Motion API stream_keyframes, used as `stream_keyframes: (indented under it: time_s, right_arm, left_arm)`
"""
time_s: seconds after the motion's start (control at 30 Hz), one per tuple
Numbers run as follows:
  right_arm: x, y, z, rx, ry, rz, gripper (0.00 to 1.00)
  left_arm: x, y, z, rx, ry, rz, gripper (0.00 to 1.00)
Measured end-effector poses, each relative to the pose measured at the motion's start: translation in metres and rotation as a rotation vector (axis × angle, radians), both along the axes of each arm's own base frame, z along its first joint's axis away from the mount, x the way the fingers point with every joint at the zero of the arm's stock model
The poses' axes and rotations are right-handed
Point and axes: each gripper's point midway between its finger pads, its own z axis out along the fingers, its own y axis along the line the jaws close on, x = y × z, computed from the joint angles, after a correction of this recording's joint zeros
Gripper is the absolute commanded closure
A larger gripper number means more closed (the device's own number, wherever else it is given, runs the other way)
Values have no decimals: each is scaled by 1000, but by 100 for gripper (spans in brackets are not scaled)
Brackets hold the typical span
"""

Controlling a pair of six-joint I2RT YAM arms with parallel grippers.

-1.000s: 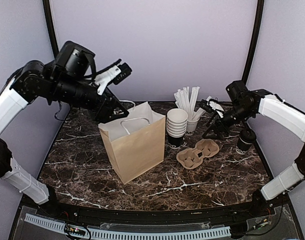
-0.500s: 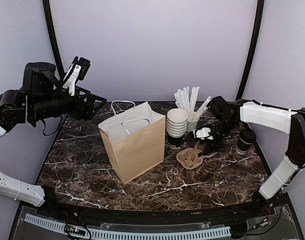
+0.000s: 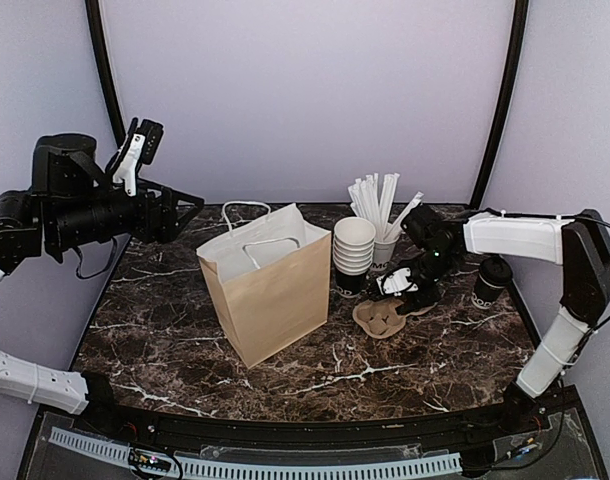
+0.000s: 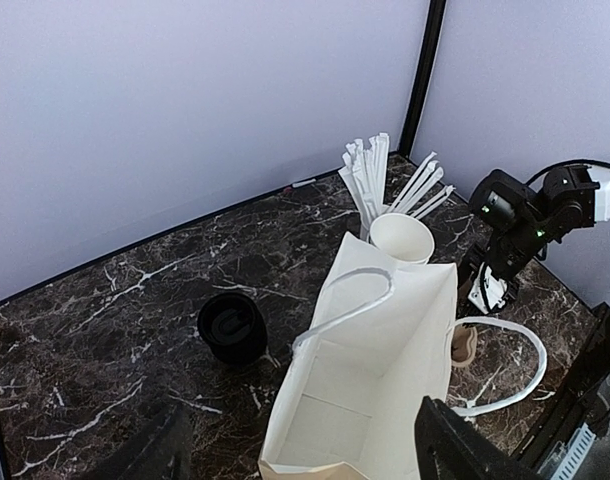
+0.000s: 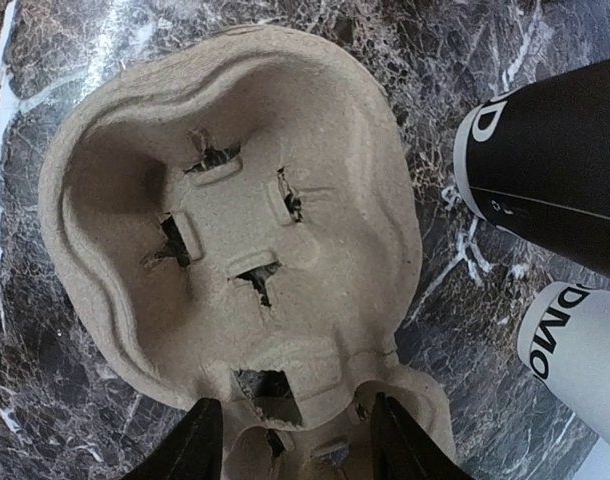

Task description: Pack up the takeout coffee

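Over the left part of the table [image 3: 165, 320], the left gripper [image 3: 185, 208] hangs high in the air with its fingers spread wide and nothing between them. Below it the brown paper bag [image 3: 270, 290] stands open near the table's middle, its white handles up. Beyond the bag, toward the back edge, sits a round black object [image 4: 232, 327] that the bag hides from above; I can't make out what it is. Right of the bag come the stack of cups [image 3: 353, 255] and, just beside it, the white cup of straws [image 3: 383, 250]. In front of these lies the cardboard carrier [image 3: 385, 315]. The right gripper [image 3: 410, 290] is down on it, fingers [image 5: 195, 440] about halfway apart on either side of the carrier's middle; I cannot tell whether they pinch it. The takeout coffee [image 3: 492, 280] stands upright near the right edge, apart from the carrier, with the right arm's wrist between them.
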Motion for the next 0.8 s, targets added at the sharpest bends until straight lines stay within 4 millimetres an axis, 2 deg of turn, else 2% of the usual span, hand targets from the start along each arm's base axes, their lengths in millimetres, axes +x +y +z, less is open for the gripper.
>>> stream_keyframes:
  time_s: [0.27, 0.47, 0.67, 0.8]
  right_arm:
    - [-1, 5, -16, -41, 13, 32, 62]
    - [5, 6, -15, -52, -3, 31, 68]
    - [6, 4, -15, -64, -10, 27, 67]
    - [7, 4, -15, -63, -13, 22, 70]
  left_arm:
    - [-1, -3, -10, 3, 25, -16, 21]
    - [-4, 0, -12, -8, 28, -13, 20]
    - [-6, 3, -11, -17, 23, -13, 21]
    - [-6, 2, -14, -12, 27, -14, 21]
